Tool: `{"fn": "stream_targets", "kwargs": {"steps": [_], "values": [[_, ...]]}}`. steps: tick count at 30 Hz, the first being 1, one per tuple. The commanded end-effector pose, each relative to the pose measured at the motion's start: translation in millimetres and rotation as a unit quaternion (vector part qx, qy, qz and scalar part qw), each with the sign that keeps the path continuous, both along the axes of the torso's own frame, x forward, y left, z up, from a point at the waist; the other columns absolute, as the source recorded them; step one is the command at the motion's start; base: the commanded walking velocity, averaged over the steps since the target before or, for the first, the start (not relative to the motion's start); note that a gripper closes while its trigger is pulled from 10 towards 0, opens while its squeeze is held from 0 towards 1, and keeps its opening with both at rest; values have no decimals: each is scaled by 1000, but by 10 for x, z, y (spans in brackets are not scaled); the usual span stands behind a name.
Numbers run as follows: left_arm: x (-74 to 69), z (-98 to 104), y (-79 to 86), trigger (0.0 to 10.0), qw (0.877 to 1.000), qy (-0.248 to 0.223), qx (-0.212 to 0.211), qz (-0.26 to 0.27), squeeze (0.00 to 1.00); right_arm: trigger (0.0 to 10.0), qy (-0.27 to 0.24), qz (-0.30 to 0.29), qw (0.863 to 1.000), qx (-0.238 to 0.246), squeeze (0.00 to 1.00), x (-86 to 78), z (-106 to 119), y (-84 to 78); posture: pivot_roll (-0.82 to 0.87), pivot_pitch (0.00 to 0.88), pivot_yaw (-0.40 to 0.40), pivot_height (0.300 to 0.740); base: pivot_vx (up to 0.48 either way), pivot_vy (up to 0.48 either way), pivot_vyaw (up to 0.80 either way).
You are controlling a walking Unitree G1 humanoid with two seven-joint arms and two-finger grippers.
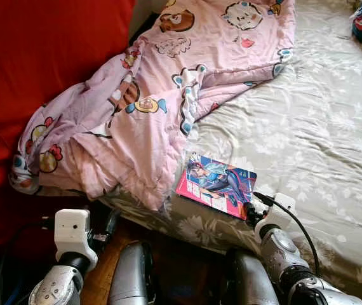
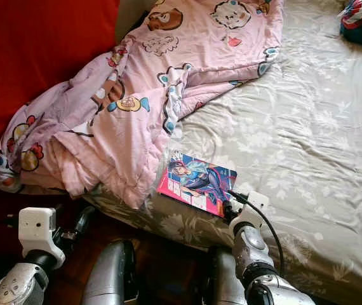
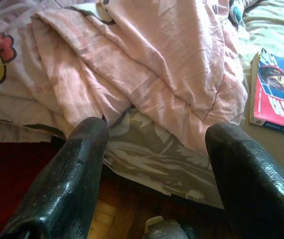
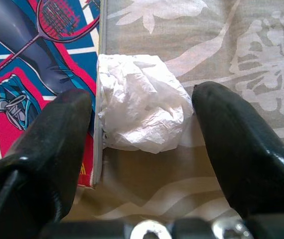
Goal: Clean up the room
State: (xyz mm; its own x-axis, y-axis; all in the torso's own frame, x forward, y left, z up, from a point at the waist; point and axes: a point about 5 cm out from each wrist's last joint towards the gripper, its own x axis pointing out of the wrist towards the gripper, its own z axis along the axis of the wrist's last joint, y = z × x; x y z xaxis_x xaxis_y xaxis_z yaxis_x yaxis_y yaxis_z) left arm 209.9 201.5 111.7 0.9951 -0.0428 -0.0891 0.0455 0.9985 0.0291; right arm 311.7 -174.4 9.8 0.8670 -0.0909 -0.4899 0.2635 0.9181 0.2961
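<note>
The right hand (image 4: 142, 129) is open, its two fingers on each side of a crumpled white paper ball (image 4: 142, 102), not squeezing it. The ball lies on the bed (image 1: 308, 127), touching a comic book (image 1: 217, 183). The left hand (image 3: 157, 164) is open and empty near the pink blanket (image 1: 149, 108)

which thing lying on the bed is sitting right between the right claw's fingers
The crumpled white tissue, beside the comic book's edge. The right claw straddles it, open; the pink blanket lies farther off.

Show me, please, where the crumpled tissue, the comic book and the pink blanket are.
crumpled tissue (image 4: 143, 102): right wrist view, centre of the wad.
comic book (image 1: 217, 183): left eye view, middle of the cover.
pink blanket (image 1: 162, 82): left eye view, middle of the spread fabric.
</note>
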Motion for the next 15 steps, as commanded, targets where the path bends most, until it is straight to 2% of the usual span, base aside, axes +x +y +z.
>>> {"fn": "stream_targets", "kwargs": {"steps": [1, 2, 3, 4, 7, 8, 15], "values": [[-41, -22, 16, 10000, 1000, 12, 6, 1, 0, 10000, 27, -7, 1000, 5, 0, -110, -120, -15, 205, 288, -27, 606, 0, 0, 0], [-44, -23, 18, 10000, 1000, 12, 6, 1, 0, 10000, 27, -7, 1000, 6, 0, -109, -119, -11, 205, 288, -27, 606, 0, 0, 0], [-46, -24, 19, 10000, 1000, 13, 7, 1, 0, 8745, 27, -7, 1000, 7, 0, -109, -119, -6, 205, 288, -27, 606, 0, 0, 0], [-52, -27, 20, 10000, 1000, 14, 8, 1, 0, 392, 25, -6, 1000, 9, 0, -105, -116, 4, 205, 288, -27, 606, 0, 0, 0], [-55, -29, 21, 10000, 1000, 14, 8, 2, 0, 392, 23, -6, 1000, 11, 0, -103, -114, 11, 205, 288, -27, 606, 0, 0, 0], [-60, -32, 23, 10000, 1000, 16, 9, 2, 0, 0, 21, -3, 1000, 12, 0, -97, -109, 29, 211, 288, -30, 606, 0, 0, 0], [-67, -40, 28, 10000, 1000, 18, 14, 4, 0, 0, 20, 4, 1000, 14, 0, -94, -110, 71, 216, 284, -31, 606, 0, 0, 0]]}}
